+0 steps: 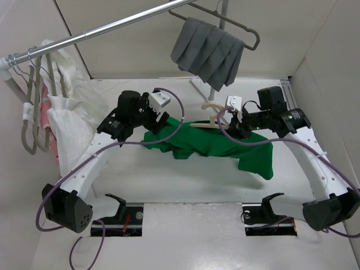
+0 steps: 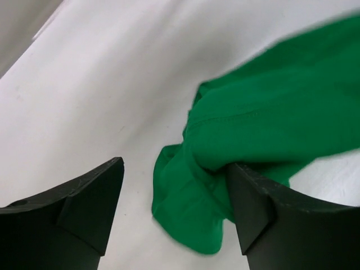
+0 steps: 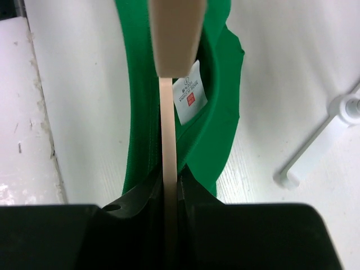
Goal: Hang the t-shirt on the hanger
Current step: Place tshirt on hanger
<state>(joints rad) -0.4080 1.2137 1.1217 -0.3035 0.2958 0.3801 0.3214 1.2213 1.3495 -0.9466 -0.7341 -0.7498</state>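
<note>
The green t-shirt point(image 1: 214, 147) is hanging crumpled above the middle of the white table point(image 1: 169, 185), stretching between the 2 grippers, with 1 end drooping toward the near right.

The left gripper point(image 1: 159, 120) is hovering at the shirt's left end. In the left wrist view its 2 black fingers point(image 2: 84, 202) are standing well apart. A folded bunch of the t-shirt point(image 2: 264, 124) is sitting between them and brushing the inner face of the right-hand finger. Nothing is being pinched there.

The right gripper point(image 1: 235, 128) is reaching in at the shirt's upper right. In its own wrist view the right gripper point(image 3: 167, 183) is clamping tight on a thin cream bar of the hanger point(image 3: 167, 124), which is running straight up the frame. Green fabric point(image 3: 216, 129) is hanging on both sides of that bar, and a white neck label point(image 3: 188, 98) is showing just beside it. The hanger is probably sitting inside the collar, though the close view is not settling that.

From above, the hanger's hook point(image 1: 210, 106) is poking out just beyond the shirt's far edge.

Behind, a grey pleated cloth point(image 1: 209, 53) is hanging from a metal rail point(image 1: 112, 25), and white garments point(image 1: 70, 118) are hanging at the left.
</note>
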